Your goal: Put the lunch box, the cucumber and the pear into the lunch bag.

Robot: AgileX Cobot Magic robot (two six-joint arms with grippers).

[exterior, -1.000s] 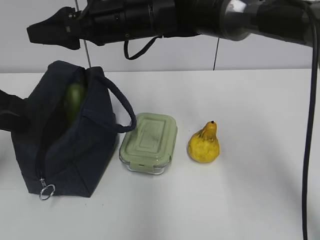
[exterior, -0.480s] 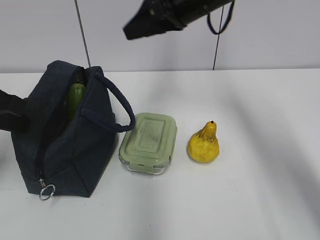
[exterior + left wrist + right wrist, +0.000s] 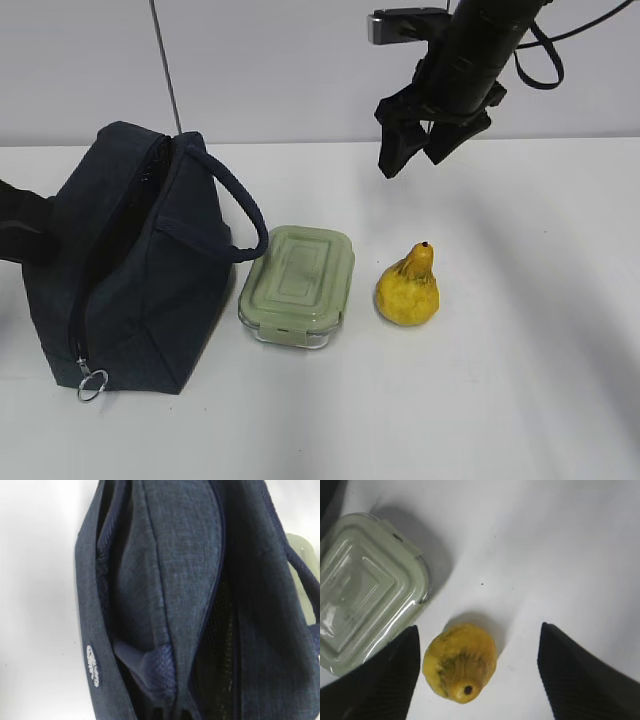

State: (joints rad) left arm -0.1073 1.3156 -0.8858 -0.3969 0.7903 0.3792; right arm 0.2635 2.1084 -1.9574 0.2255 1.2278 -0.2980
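Observation:
The navy lunch bag [image 3: 140,270] stands open at the left and fills the left wrist view [image 3: 180,580]. The cucumber is hidden, out of sight inside the bag. The lunch box [image 3: 297,285] with its sage-green lid sits right of the bag, also in the right wrist view [image 3: 365,590]. The yellow pear [image 3: 408,288] stands right of the box. My right gripper [image 3: 413,160] hangs open and empty well above the pear [image 3: 461,662], its fingers [image 3: 585,680] on either side of it. My left gripper [image 3: 20,235] is at the bag's left side, the bag's strap [image 3: 150,672] running into its hidden jaws.
The bag's loop handle [image 3: 245,225] arches toward the lunch box. A metal zipper ring [image 3: 92,384] hangs at the bag's front corner. White table [image 3: 520,380] stretches to the right of the pear and in front of it.
My right gripper has swung from above the bag to the right and down, now over the pear. The cucumber, seen sticking up in the bag's opening before, has dropped out of sight.

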